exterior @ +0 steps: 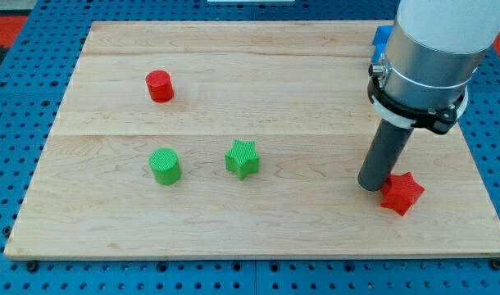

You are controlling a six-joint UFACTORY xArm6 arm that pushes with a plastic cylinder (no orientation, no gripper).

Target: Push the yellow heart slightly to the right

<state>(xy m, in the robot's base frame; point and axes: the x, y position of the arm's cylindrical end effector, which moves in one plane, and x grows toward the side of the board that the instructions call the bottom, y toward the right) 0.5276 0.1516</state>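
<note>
No yellow heart shows in the camera view; if one is on the board, it is hidden. My tip (371, 185) rests on the wooden board (258, 238) at the view's right, touching or nearly touching the left side of a red star (402, 193). A green star (243, 159) sits near the board's middle, far left of the tip. A green cylinder (165, 165) sits left of the green star. A red cylinder (160, 86) sits at the upper left.
A blue block (382, 39) peeks out at the view's top right, mostly hidden behind the arm's grey body (430, 49). The board lies on a blue pegboard surface (4, 164).
</note>
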